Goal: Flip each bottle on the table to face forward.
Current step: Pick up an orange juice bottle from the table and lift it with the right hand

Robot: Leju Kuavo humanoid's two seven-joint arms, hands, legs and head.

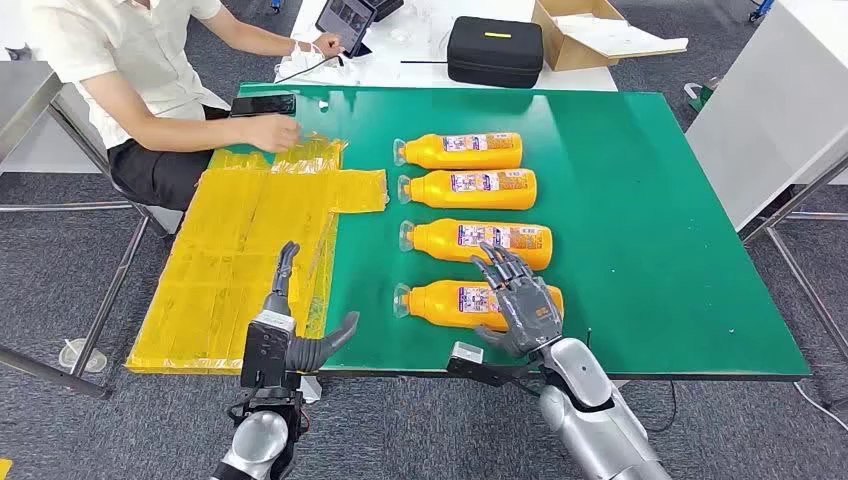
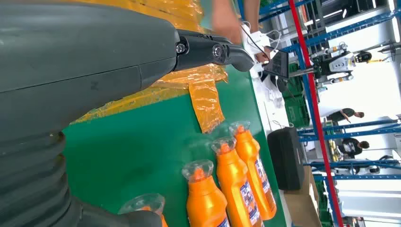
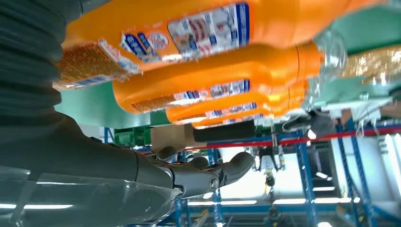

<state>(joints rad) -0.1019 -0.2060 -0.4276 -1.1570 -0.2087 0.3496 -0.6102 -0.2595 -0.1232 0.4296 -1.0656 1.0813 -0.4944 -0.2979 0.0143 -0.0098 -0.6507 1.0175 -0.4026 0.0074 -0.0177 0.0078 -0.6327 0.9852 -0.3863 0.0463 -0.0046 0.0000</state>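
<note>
Four orange bottles lie on their sides in a column on the green bench (image 1: 680, 250), caps toward the robot's left: the nearest bottle (image 1: 450, 303), the second bottle (image 1: 480, 240), the third bottle (image 1: 470, 188) and the farthest bottle (image 1: 460, 150). All four show printed labels upward in the head view; whether these are the front faces cannot be told, so the share of the task already done is uncertain. Judged from the hand's position, the nearest bottle is the one in work.

The right hand (image 1: 520, 300) hovers over the base end of the nearest bottle, its fingers (image 1: 500, 262) spread wide and reaching toward the second bottle. The right wrist view shows the fingers extended with the bottles just beyond them, nothing enclosed; contact with the bottle cannot be confirmed.

The left hand (image 1: 300, 330) is poised at the near bench edge, beside the yellow plastic sheets (image 1: 250, 260), fingers apart and holding nothing.

At the far left corner a seated person rests a hand (image 1: 270, 132) on the sheets. A black case (image 1: 495, 50) and a cardboard box (image 1: 590, 35) stand on the white table behind.
</note>
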